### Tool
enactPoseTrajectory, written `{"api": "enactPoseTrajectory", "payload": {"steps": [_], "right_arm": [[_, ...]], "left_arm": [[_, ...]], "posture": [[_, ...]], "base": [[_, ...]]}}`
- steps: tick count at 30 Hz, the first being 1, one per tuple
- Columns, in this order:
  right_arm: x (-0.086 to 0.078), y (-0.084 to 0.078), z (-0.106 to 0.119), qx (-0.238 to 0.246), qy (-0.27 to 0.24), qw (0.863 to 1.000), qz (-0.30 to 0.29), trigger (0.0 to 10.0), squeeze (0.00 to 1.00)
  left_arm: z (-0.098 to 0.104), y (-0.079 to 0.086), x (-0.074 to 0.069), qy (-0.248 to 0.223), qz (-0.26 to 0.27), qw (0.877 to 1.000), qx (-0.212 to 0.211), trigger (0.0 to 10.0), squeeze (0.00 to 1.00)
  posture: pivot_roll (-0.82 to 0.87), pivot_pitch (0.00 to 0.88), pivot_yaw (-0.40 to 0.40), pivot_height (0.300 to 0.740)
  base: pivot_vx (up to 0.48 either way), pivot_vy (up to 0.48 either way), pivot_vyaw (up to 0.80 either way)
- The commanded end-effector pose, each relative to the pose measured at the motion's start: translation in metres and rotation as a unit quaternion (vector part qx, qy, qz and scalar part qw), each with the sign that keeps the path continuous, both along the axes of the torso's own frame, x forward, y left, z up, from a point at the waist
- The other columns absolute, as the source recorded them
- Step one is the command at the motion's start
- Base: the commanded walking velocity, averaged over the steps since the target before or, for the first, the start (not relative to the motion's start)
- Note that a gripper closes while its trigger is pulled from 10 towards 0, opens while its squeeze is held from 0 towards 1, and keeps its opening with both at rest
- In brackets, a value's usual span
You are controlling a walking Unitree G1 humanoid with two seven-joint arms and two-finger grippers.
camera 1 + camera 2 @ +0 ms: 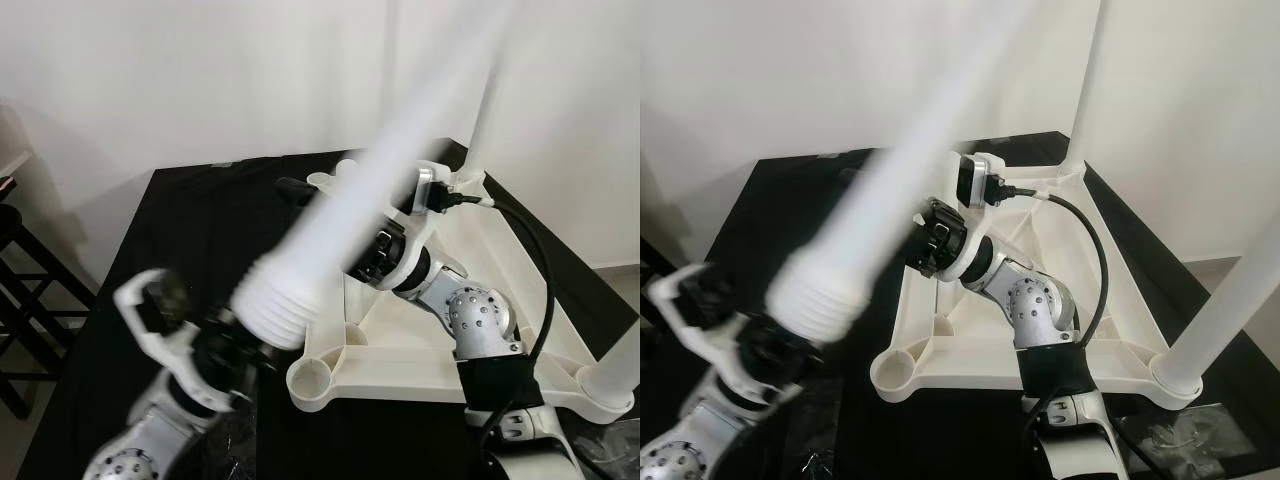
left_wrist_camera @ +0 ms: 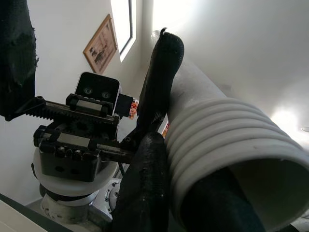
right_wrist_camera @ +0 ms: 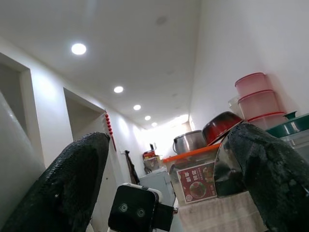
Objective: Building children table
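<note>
Loose table leg is held in left claw; right claw open. Next: threaded end is to be aligned with near-left socket of tabletop.

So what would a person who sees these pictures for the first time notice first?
First the blurred white table leg, ribbed at its end, held up in the left gripper near the camera. Behind it the white tabletop lies upside down on the black surface, two legs upright in its corners, the right gripper above it.

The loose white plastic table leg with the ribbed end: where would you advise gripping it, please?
Probably on the smooth shaft just above the ribs, pinched from the sides, though the left gripper holds the white plastic table leg by its ribbed end now. That leaves the threaded end free for the upturned white table frame's open corner socket.
</note>
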State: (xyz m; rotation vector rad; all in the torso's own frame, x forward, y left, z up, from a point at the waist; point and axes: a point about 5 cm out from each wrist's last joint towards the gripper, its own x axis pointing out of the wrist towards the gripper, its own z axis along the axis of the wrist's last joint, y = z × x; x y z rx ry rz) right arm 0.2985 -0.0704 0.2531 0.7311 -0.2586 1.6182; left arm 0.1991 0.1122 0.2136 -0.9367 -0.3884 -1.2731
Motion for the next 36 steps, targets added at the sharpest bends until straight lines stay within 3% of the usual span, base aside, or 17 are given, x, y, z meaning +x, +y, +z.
{"api": "enactPoseTrajectory", "payload": {"steps": [1, 11, 16, 17, 19, 20, 27, 32, 33, 36], "right_arm": [[-0.003, 0.004, 0.005, 0.005, -0.013, 1.0, 0.017, 10.0, 0.0], [-0.003, -0.001, 0.002, -0.009, -0.029, 0.999, 0.014, 10.0, 0.0], [0.003, -0.013, -0.004, -0.025, -0.035, 0.999, -0.017, 10.0, 0.0], [0.006, -0.017, -0.005, -0.03, -0.033, 0.999, -0.03, 10.0, 0.13], [0.006, -0.017, -0.005, -0.03, -0.033, 0.999, -0.03, 10.0, 0.13], [0.007, -0.02, -0.005, -0.025, -0.029, 0.999, -0.031, 10.0, 1.0], [0.007, -0.024, -0.004, -0.012, -0.027, 0.999, -0.024, 10.0, 1.0], [0.001, -0.025, 0.001, 0.004, -0.034, 0.999, 0.002, 10.0, 1.0], [0.0, -0.024, 0.002, 0.008, -0.033, 0.999, 0.006, 10.0, 0.0], [0.0, -0.022, 0.004, 0.013, -0.034, 0.999, 0.014, 10.0, 0.0]], "left_arm": [[-0.004, 0.0, 0.0, 0.007, -0.001, 1.0, 0.015, 0.0, 0.0], [-0.004, 0.002, 0.003, 0.005, 0.015, 1.0, 0.011, 0.0, 0.0], [0.007, 0.018, 0.008, -0.006, 0.059, 0.998, -0.03, 0.0, 0.0], [0.013, 0.027, 0.01, -0.012, 0.075, 0.996, -0.054, 0.0, 0.0], [0.013, 0.027, 0.01, -0.012, 0.075, 0.996, -0.054, 0.0, 0.0], [0.017, 0.032, 0.011, -0.014, 0.088, 0.993, -0.071, 0.0, 0.0], [0.017, 0.034, 0.011, -0.014, 0.093, 0.992, -0.083, 0.0, 0.0], [0.006, 0.022, 0.01, 0.001, 0.076, 0.996, -0.042, 0.0, 0.0], [0.004, 0.016, 0.009, 0.003, 0.064, 0.998, -0.029, 0.0, 0.0], [0.002, 0.009, 0.008, 0.008, 0.05, 0.998, -0.024, 0.0, 0.0]], "posture": [[-0.05, 0.0, 0.041, 0.74], [-0.05, 0.0, 0.036, 0.74], [-0.05, 0.0, 0.035, 0.74], [-0.05, 0.0, 0.036, 0.74], [-0.05, 0.0, 0.036, 0.74], [-0.04, 0.0, 0.036, 0.74], [-0.04, 0.0, 0.036, 0.74], [-0.04, 0.0, 0.036, 0.74], [-0.04, 0.0, 0.036, 0.74], [-0.04, 0.0, 0.038, 0.74]], "base": [[0.0, 0.0, 0.0], [0.0, 0.0, 0.0], [0.0, 0.0, 0.0], [0.0, 0.0, 0.0], [0.0, 0.0, 0.0], [0.0, 0.0, 0.0], [0.0, 0.0, 0.0], [0.0, 0.0, 0.0], [0.0, 0.0, 0.0], [0.0, 0.0, 0.0]]}}
